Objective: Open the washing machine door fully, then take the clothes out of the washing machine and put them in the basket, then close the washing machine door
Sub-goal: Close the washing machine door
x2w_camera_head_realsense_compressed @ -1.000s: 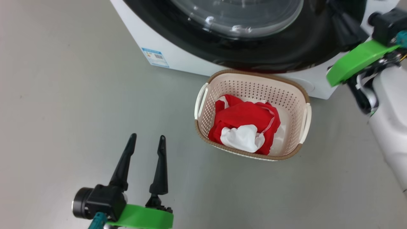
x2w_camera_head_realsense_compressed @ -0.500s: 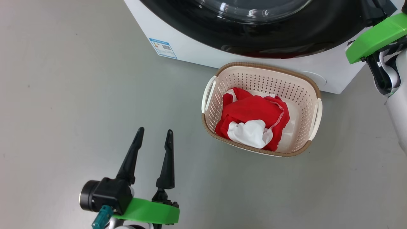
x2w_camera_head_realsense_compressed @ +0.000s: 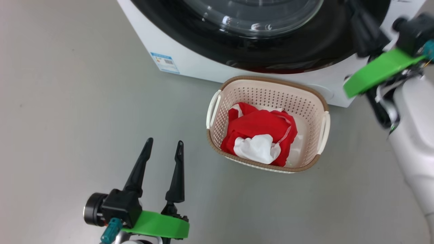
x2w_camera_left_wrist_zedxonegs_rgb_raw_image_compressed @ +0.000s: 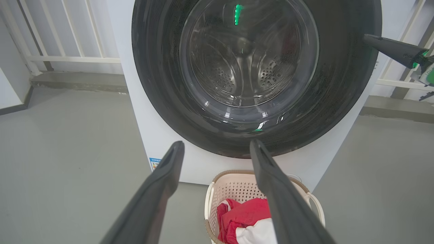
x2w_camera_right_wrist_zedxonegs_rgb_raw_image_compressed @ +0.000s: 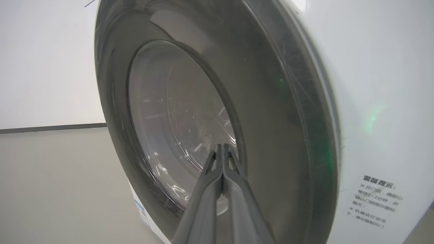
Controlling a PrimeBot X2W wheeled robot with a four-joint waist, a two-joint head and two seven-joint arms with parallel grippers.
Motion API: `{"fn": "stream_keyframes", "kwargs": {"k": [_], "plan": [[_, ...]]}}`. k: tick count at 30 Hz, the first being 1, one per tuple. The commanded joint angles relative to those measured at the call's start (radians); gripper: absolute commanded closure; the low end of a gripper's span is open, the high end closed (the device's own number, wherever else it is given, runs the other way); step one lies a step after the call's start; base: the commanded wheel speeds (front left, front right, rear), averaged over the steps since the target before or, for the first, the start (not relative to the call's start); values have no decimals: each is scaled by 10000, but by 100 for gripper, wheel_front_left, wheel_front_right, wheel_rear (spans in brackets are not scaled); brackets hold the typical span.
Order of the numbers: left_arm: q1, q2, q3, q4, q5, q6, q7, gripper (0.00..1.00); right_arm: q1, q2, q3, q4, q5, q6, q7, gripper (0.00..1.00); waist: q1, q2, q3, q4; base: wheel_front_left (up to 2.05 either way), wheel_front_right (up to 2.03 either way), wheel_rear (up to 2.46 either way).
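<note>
- Red-and-white clothes [x2w_camera_head_realsense_compressed: 261,127] lie in the basket [x2w_camera_head_realsense_compressed: 271,96], which stands on the floor just in front of the washing machine [x2w_camera_head_realsense_compressed: 190,64].
- Washing machine door [x2w_camera_left_wrist_zedxonegs_rgb_raw_image_compressed: 256,67] sits against the machine's front (whether it is latched cannot be told).
- Right gripper [x2w_camera_right_wrist_zedxonegs_rgb_raw_image_compressed: 222,147], fingers pressed together and empty, points at the door's black rim.
- Left gripper [x2w_camera_head_realsense_compressed: 164,141], fingers apart and empty, hovers well in front of the machine.
- Closing step, as judged: press on the rim, not the glass, square to the machine's front, until the door seats.
</note>
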Motion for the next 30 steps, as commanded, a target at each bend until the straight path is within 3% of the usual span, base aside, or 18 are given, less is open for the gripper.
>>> {"fn": "stream_keyframes", "kwargs": {"k": [1,3,4,5,6,7,30], "plan": [[-113,215,391,-164,89,-57,-117,0,493,241,33,-408,-57,-34,-62,100,0,0,-232,-217,0,0,0],[-73,271,431,-119,87,-60,-117,0,923,351,-52,-605,-56,-34,-62,100,0,0,-372,-363,0,0,0],[-56,300,441,-94,81,-68,-117,0,1142,398,-103,-721,-82,-34,-62,69,0,0,-443,-434,0,0,0],[-40,331,450,-71,79,-71,-118,0,1368,448,-162,-831,-108,-34,-62,53,0,0,-515,-504,0,0,0],[-27,353,450,-45,61,-86,-117,0,1602,496,-265,-927,-126,-34,-62,20,0,0,-595,-560,0,0,0],[-19,381,446,-18,49,-103,-106,0,1841,538,-371,-1024,-177,-34,-62,0,0,0,-681,-614,0,0,0],[692,1007,524,-8,-278,-145,448,0,6610,1766,-1912,-3495,-1260,-34,-61,0,0,0,-2132,-2194,0,0,0]]}}
